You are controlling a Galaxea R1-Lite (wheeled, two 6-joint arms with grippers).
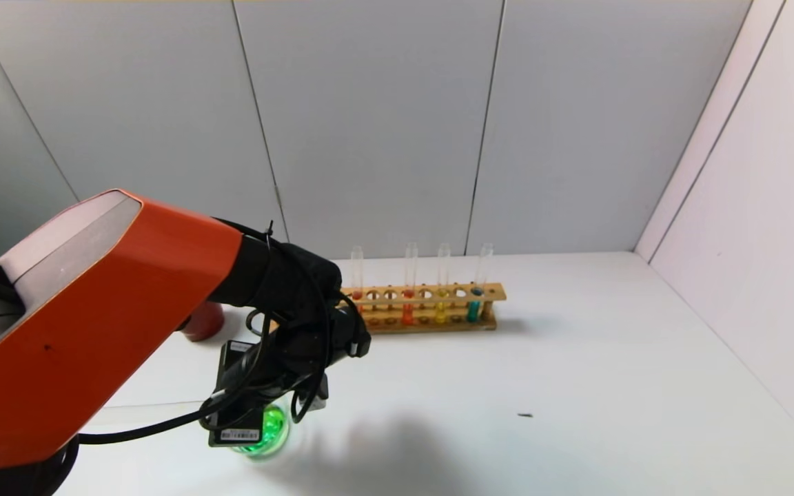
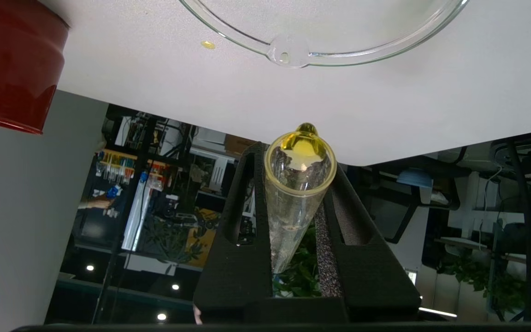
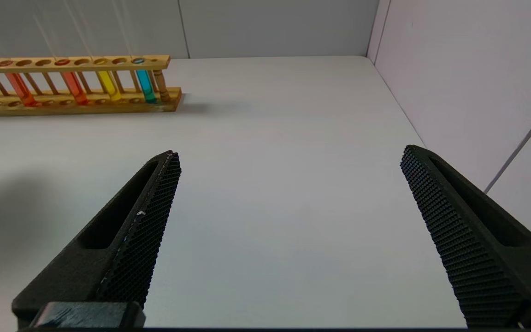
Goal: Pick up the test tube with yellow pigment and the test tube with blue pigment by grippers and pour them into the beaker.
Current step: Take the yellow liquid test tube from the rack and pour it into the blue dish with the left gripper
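My left gripper (image 1: pixel 280 396) hangs over the beaker (image 1: pixel 269 432), which holds green liquid. In the left wrist view the left gripper (image 2: pixel 297 157) is shut on a test tube with yellow pigment (image 2: pixel 293 198). The tube is tipped mouth-down towards the beaker's rim (image 2: pixel 293 50), is almost drained, and has a yellow drop hanging at its lip. A yellow tube (image 1: pixel 441 311) and a test tube with blue pigment (image 1: pixel 473 308) stand in the wooden rack (image 1: pixel 431 322). My right gripper (image 3: pixel 291 152) is open and empty above bare table, out of the head view.
A dark red cup (image 1: pixel 202 320) stands left of the rack, behind the left arm. Orange-red tubes (image 1: pixel 407 311) stand in the rack too. A small yellow drop (image 2: pixel 208 44) lies on the table beside the beaker. Walls close the back and right sides.
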